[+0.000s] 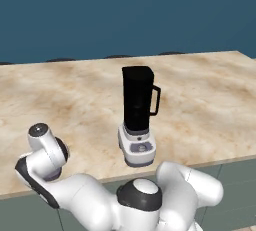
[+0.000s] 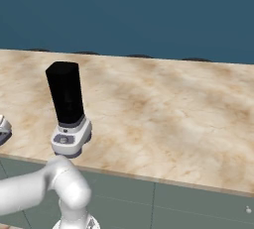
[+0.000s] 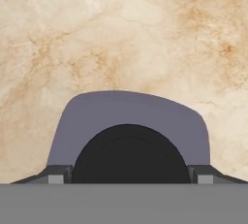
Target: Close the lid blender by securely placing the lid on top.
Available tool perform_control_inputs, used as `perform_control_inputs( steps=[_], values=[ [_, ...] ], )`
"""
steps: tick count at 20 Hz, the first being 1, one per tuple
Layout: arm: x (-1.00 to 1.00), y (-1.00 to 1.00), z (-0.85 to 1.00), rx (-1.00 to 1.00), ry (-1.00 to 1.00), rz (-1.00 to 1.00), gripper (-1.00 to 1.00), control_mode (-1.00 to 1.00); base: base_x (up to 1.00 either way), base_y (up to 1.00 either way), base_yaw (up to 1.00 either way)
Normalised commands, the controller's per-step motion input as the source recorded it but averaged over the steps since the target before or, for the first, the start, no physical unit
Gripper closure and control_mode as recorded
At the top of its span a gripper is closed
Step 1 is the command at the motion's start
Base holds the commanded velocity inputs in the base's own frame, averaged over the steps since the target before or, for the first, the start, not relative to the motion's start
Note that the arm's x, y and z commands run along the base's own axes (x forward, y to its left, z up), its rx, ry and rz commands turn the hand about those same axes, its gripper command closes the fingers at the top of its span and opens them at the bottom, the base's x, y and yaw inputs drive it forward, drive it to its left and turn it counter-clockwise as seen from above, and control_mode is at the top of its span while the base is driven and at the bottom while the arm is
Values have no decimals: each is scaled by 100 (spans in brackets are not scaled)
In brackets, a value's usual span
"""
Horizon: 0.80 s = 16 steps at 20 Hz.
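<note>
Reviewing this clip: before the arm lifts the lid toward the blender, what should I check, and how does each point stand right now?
1. Lid lies flat on the counter: ok.
2. Fingers sit on either side of the lid's dark knob: ok.
3. Fingers actually clamped on the knob: cannot tell.
4. Blender stands upright on its base: ok.
5. Jar top open and free to take the lid: ok.
6. Counter between lid and blender free of obstacles: ok, judging by the left base view.
</note>
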Motion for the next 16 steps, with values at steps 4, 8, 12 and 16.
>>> perform_control_inputs(
  steps=[4,8,12,16],
  values=[
    [0,-3,-20,23,-3,2,100,-100,0,0,0],
    [0,-15,1,14,-9,0,100,-100,0,0,0],
    [0,0,51,3,-14,0,100,-100,0,0,0],
    [0,7,97,-9,-11,-4,100,-100,0,0,0]
  ],
)
